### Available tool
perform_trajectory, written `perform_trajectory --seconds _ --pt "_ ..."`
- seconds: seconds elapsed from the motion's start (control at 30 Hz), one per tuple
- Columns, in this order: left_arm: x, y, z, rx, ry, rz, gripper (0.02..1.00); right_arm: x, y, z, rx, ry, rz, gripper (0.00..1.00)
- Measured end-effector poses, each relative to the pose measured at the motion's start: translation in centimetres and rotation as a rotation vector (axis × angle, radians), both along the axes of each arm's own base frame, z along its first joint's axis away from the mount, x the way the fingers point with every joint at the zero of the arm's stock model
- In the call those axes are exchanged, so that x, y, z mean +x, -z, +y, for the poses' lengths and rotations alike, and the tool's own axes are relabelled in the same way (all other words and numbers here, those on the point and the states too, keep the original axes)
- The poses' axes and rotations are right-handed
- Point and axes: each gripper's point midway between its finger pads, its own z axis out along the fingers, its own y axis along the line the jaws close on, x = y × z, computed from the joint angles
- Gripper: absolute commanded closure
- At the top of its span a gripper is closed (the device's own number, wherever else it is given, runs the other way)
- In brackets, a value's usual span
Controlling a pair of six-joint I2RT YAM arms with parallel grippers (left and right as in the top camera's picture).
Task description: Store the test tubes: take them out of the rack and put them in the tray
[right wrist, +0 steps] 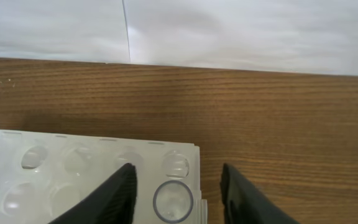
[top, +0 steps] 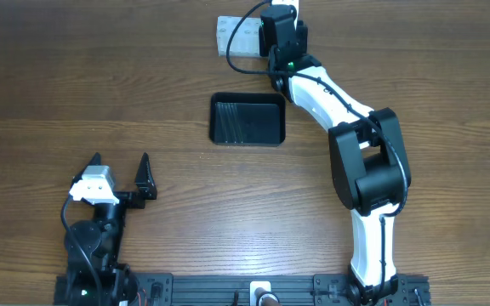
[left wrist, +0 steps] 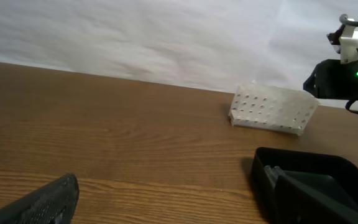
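Note:
The white test tube rack [top: 236,36] stands at the far edge of the table, and the black tray [top: 247,120] lies just in front of it. My right gripper [right wrist: 178,194] hangs open over the rack's [right wrist: 73,180] corner. Its fingers straddle a hole holding a clear round rim that looks like a test tube top [right wrist: 173,200]. My left gripper [top: 120,166] sits open and holds nothing, low at the near left, far from both. From the left wrist view I see the rack [left wrist: 271,109] and tray [left wrist: 316,180]. Whether tubes lie in the tray I cannot tell.
The right arm [top: 339,110] stretches diagonally from the near right to the rack, passing beside the tray's right edge. A white wall [right wrist: 229,31] rises right behind the rack. Bare wood tabletop [top: 75,76] spreads across the left and centre.

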Motion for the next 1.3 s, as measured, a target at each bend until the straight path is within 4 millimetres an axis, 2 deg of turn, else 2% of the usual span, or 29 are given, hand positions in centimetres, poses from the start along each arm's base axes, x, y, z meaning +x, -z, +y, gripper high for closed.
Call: perform_trajectory --seconds 0.17,0.4,1.1,1.23,1.3 --pt "0.0 0.0 0.0 0.000 0.000 0.000 0.018 0.0 0.0 -0.1 0.003 0.002 0.001 0.693" --pt "0.0 0.0 0.0 0.000 0.000 0.000 0.018 0.0 0.1 -0.1 0.002 -0.001 0.001 0.838" --pt "0.0 0.0 0.0 0.000 0.000 0.000 0.018 0.1 0.0 0.0 0.010 0.000 -0.004 0.869" --pt "0.0 0.0 0.0 0.000 0.000 0.000 0.018 -0.1 -1.5 0.3 0.017 -0.006 -0.021 0.869" --pt "0.0 0.0 0.0 0.000 0.000 0.000 0.018 -0.5 -4.3 0.5 0.033 -0.012 -0.064 0.869"
